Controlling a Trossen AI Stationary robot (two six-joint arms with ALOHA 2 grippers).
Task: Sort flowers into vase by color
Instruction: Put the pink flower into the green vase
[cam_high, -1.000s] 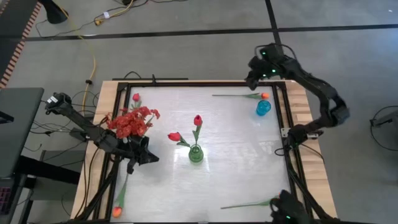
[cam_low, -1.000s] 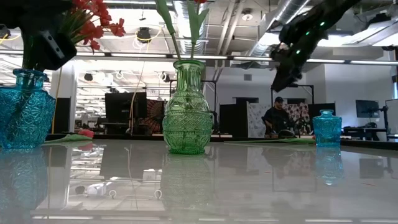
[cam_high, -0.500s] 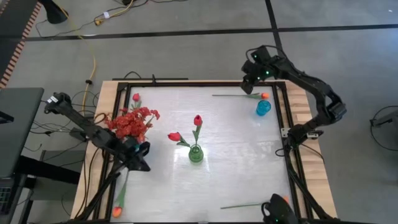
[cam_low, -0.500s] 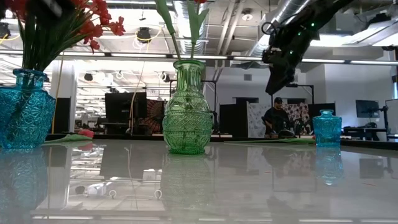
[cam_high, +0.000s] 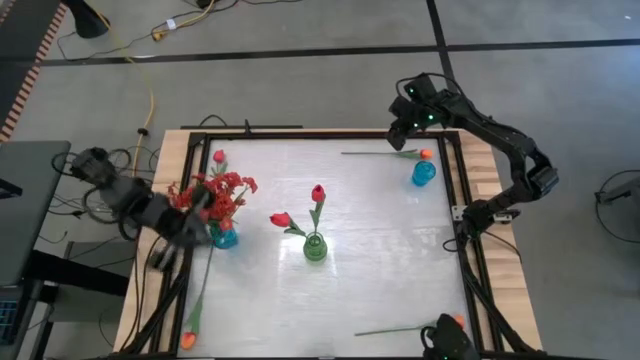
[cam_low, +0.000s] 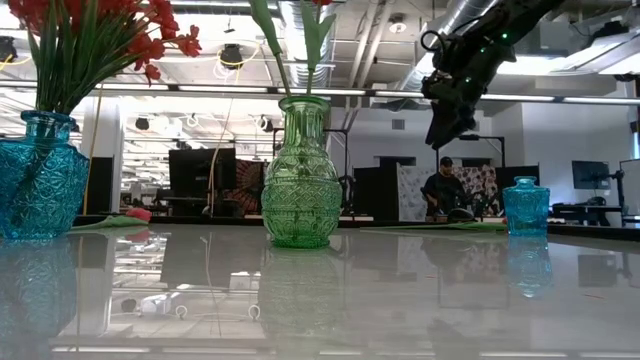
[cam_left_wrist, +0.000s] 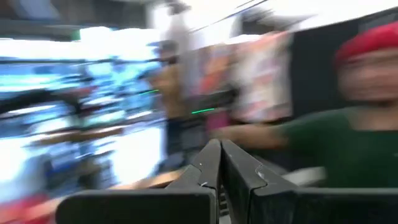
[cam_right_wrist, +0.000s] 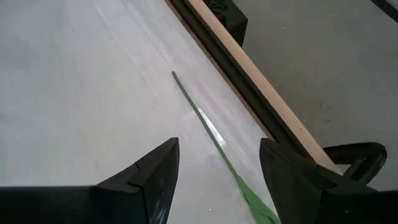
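A blue vase (cam_high: 226, 238) at the table's left holds bushy red sprays (cam_high: 216, 194), also seen in the low view (cam_low: 90, 30). The green vase (cam_high: 314, 248) in the middle holds two red tulips (cam_high: 318, 192). An orange tulip (cam_high: 425, 153) lies by the far right edge, its stem (cam_right_wrist: 205, 127) flat on the table, next to a small blue vase (cam_high: 423, 173). My right gripper (cam_high: 405, 133) hangs open above that stem, touching nothing. My left gripper (cam_left_wrist: 219, 163) is shut and empty, raised beside the blue vase near the left edge (cam_high: 192, 222).
A red tulip (cam_high: 218, 157) lies at the far left. One orange tulip (cam_high: 187, 341) lies at the near left, and another (cam_high: 455, 322) at the near right with its stem (cam_high: 395, 330). A dark frame (cam_high: 300, 133) rims the table. A person sits in the room beyond.
My left gripper, shut throughout, has risen from the blue vase's mouth, rolled, and drawn back toward the table's left edge. The red sprays stay standing in the vase. My right gripper has shifted slightly toward the table's left, along the far edge above the orange tulip's stem.
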